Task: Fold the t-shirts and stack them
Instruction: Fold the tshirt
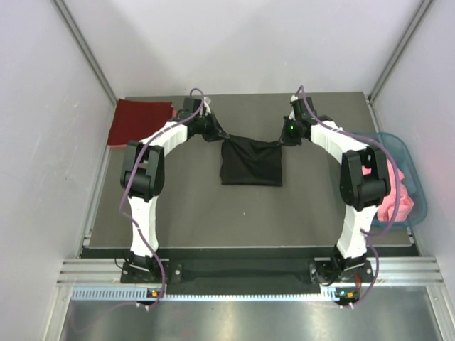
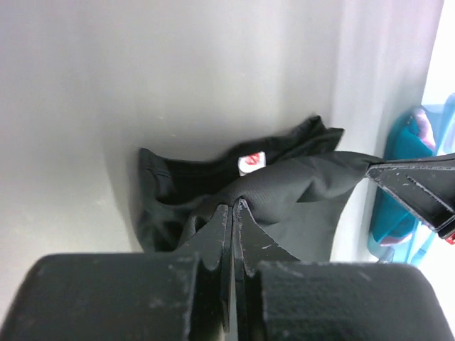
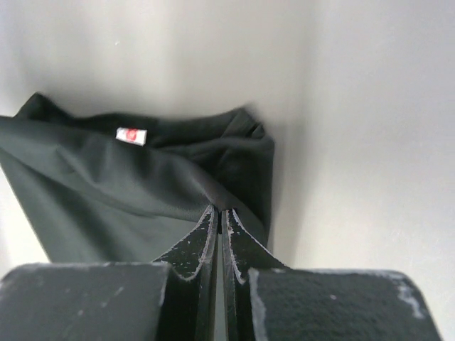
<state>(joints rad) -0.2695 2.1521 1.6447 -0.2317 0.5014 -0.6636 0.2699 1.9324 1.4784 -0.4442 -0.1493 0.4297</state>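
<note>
Black t-shirt [image 1: 250,165] hangs above mid-table, left gripper [image 1: 213,133] and right gripper [image 1: 284,138] each clamped on a top corner; teal basket [image 1: 419,186] holds a pink t-shirt [image 1: 396,204] (dark red t-shirt [image 1: 138,122] lies far left).

A black t-shirt [image 1: 250,163] with a red-and-white tag [image 3: 129,135]; a dark red t-shirt [image 1: 138,122]; a pink t-shirt [image 1: 398,206]; a teal basket [image 1: 422,195].

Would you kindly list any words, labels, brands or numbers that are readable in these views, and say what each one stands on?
White tag with a red mark, sewn inside the black t-shirt: too small and blurred to read in either wrist view.
No other words, numbers, brands or signs can be seen in any view.
</note>
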